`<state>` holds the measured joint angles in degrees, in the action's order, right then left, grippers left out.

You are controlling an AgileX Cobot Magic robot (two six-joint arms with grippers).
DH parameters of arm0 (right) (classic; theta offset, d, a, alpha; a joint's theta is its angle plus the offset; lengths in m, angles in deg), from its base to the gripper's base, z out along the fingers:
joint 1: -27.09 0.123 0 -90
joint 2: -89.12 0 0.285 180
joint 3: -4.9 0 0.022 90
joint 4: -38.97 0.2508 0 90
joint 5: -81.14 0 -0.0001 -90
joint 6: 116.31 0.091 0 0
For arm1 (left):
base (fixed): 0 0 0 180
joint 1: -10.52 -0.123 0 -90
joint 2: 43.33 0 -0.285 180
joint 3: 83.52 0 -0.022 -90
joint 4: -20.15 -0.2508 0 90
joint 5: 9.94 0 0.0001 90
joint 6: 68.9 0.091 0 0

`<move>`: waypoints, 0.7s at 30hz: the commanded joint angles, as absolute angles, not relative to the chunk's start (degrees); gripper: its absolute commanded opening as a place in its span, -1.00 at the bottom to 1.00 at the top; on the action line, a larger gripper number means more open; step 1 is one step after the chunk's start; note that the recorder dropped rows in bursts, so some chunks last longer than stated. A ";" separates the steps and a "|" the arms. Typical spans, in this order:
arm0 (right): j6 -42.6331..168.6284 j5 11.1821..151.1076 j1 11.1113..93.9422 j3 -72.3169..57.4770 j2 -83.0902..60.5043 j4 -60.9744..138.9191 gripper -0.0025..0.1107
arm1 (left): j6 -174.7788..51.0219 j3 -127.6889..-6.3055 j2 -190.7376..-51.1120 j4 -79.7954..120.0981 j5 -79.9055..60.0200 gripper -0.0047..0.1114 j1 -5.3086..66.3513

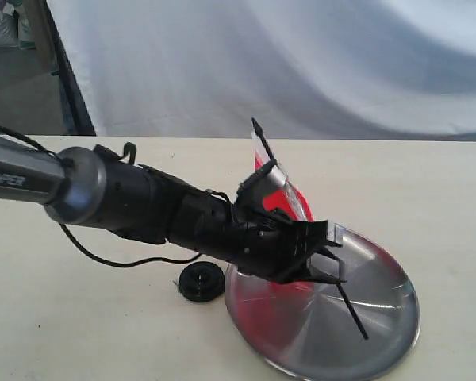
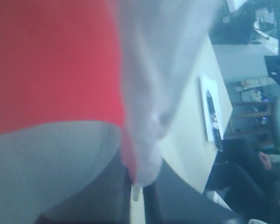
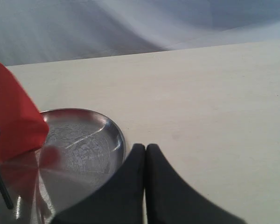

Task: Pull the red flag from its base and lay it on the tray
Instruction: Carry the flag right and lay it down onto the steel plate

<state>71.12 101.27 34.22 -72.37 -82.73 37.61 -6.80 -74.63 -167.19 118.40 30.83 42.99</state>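
Note:
My left gripper (image 1: pixel 327 255) is shut on the thin black stick of the red flag (image 1: pixel 284 194), holding it tilted over the tray (image 1: pixel 381 317). The stick's lower end reaches down to the steel, and its pointed top sticks up behind the wrist. The black base (image 1: pixel 201 281) lies on the table just left of the tray, apart from the flag. In the left wrist view, red flag cloth (image 2: pixel 51 60) and its whitish strip (image 2: pixel 154 93) fill the picture above the left gripper (image 2: pixel 141 189). The right gripper (image 3: pixel 145 148) is shut and empty, beside the tray rim (image 3: pixel 119 140), with the red flag (image 3: pixel 9 116) at the edge of that view.
A grey cloth backdrop (image 1: pixel 301 63) hangs behind the pale table (image 1: pixel 79 317). A black cable (image 1: pixel 111 260) loops under the left arm. In the left wrist view a white pad (image 2: pixel 210 107) lies at the table's far edge, with seated people beyond.

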 commanded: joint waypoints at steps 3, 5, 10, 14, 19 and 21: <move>71.02 100.88 34.11 -72.32 -83.09 37.36 -0.96 | -6.35 -76.83 -171.08 120.10 36.17 -0.92 43.52; 71.02 100.88 34.11 -72.32 -83.09 37.36 -0.96 | -6.35 -76.83 -171.32 120.10 35.76 -0.92 43.79; 71.02 100.88 34.11 -72.32 -83.09 37.36 -0.96 | -6.23 -76.83 -171.32 120.10 35.35 -0.76 43.91; 71.02 100.88 34.11 -72.32 -83.09 37.36 -0.96 | -6.23 -76.83 -171.32 120.10 35.21 -0.24 43.91; 71.02 100.88 34.11 -72.32 -83.09 37.36 -0.96 | -6.18 -76.83 -171.32 118.92 35.32 0.53 43.91; 71.02 100.88 34.11 -72.32 -83.09 37.36 -0.96 | -6.42 -76.83 -171.32 116.51 35.32 0.54 43.91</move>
